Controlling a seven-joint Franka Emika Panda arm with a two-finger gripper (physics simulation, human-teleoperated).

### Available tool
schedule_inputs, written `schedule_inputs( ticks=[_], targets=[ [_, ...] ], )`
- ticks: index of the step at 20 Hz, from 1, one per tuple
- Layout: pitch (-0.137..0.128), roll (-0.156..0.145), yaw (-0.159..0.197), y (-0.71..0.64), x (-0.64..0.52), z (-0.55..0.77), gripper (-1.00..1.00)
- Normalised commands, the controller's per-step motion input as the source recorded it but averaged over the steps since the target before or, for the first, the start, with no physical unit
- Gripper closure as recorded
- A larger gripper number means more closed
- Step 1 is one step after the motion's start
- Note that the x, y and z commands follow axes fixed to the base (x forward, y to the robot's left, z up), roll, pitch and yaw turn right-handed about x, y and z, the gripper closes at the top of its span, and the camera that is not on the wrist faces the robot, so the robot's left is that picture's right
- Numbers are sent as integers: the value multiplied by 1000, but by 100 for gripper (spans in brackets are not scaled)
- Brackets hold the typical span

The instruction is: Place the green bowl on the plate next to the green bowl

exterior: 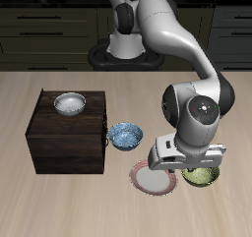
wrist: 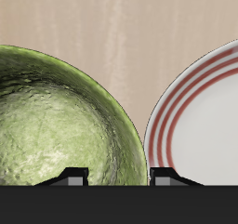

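Note:
The green bowl (exterior: pixel 201 176) sits on the table near the front edge, beside the plate (exterior: pixel 154 180), which has a reddish-pink rim and a pale centre. My gripper (exterior: pixel 188 166) hangs low over the bowl's edge nearest the plate, and the hand hides part of both. In the wrist view the mottled green bowl (wrist: pixel 56 125) and the red-ringed plate (wrist: pixel 206 116) lie side by side, their rims touching or nearly so. My gripper (wrist: pixel 119 177) is open: one fingertip (wrist: pixel 74 175) is over the bowl's inside, the other is outside its rim, between bowl and plate. It holds nothing.
A blue-patterned bowl (exterior: pixel 125 135) stands just behind the plate. A dark wooden box (exterior: pixel 67 133) stands beside it with a white bowl (exterior: pixel 69 104) on top. The robot's base (exterior: pixel 128 52) is at the table's back.

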Motion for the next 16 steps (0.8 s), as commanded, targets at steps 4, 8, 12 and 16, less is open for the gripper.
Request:
schedule_inputs(
  ticks=[4, 8, 12, 16],
  targets=[
    [-10, 25, 7, 56, -33, 0, 100],
    [-8, -3, -20, -31, -40, 186, 100],
    [-56, 25, -3, 37, -124, 368, 100],
    [-41, 17, -15, -12, -87, 257, 100]
  ],
)
